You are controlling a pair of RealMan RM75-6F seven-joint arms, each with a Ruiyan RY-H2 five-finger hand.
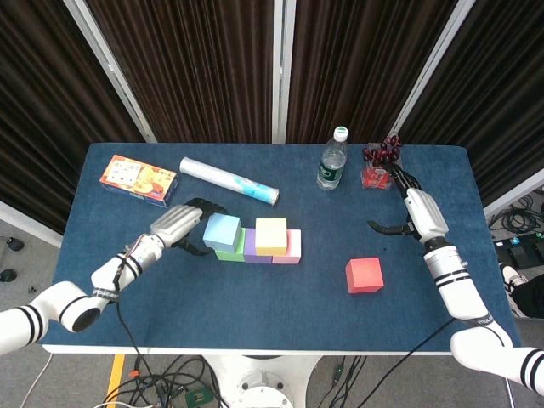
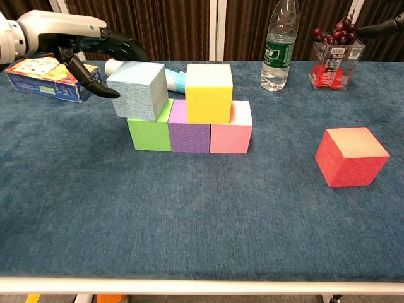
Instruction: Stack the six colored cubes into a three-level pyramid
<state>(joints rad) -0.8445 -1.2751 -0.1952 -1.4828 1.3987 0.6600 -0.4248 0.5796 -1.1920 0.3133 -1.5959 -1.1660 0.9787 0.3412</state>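
On the blue table [image 1: 170, 289] a row of three cubes stands side by side and touching: green cube [image 2: 149, 132] on the left, purple cube [image 2: 189, 131] in the middle, pink cube [image 2: 231, 131] on the right. The yellow cube [image 2: 208, 93] sits squarely on the second level, straddling the purple and pink cubes. The light blue cube [image 2: 138, 90] also rests on the second level, but turned at an angle and overhanging the green cube's left edge, with a gap between it and the yellow one. The red cube [image 2: 351, 156] lies alone on the table, well apart to the right of the stack.

The left hand [image 1: 177, 228] hovers just beside the light blue cube's left face with its fingers spread and nothing in its grasp; whether a fingertip touches the cube is hard to tell from either view. The right hand [image 1: 416, 214] is raised near the far right of the table, fingers apart and holding nothing.

Along the far edge stand a clear water bottle [image 1: 332, 161] and a clear box of red cherries [image 2: 333, 58], with a rolled white tube [image 1: 228, 181] and a colourful carton [image 1: 138, 180] lying to the left.
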